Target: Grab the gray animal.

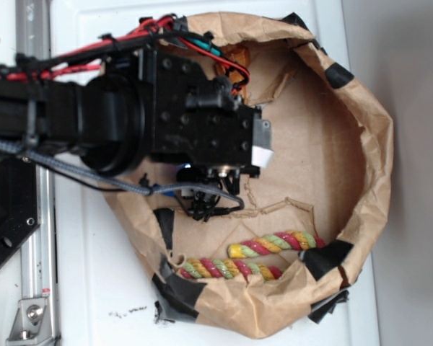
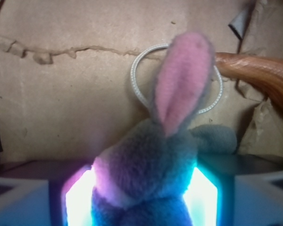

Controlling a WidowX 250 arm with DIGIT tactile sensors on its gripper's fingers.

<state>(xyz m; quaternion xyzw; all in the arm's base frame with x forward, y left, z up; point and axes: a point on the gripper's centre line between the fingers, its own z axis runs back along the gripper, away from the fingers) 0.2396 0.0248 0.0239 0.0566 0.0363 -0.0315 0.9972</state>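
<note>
- In the wrist view, the gripper [image 2: 141, 197] had its glowing fingers [image 2: 78, 200] clenched on the gray animal [image 2: 151, 165], one pink ear upright.
- A silver ring [image 2: 137, 84] lay behind it on the brown paper [image 2: 61, 94].
- An orange-brown object [image 2: 254, 70] lay at right.

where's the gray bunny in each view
exterior: the gray animal is not visible; the arm and gripper cover the middle of the paper-lined bin.
wrist: the gray animal fills the bottom centre between the glowing pads, pink ear pointing up.
shared landmark: the brown paper lining, with its torn crack line, shows in both views.
</note>
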